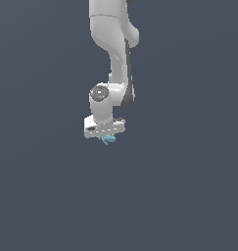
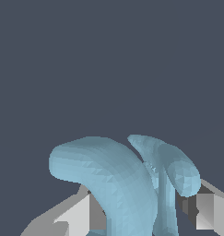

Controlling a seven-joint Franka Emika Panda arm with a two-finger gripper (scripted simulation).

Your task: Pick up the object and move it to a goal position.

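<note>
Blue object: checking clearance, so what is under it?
Under the blue object, held in the hand, only plain dark background shows in both views. No surface or goal marker is visible; the hand hides its top.

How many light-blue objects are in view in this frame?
1. The light-blue object sits between the fingers of the hand, hanging just under the white arm. Nothing else is visible.
</note>
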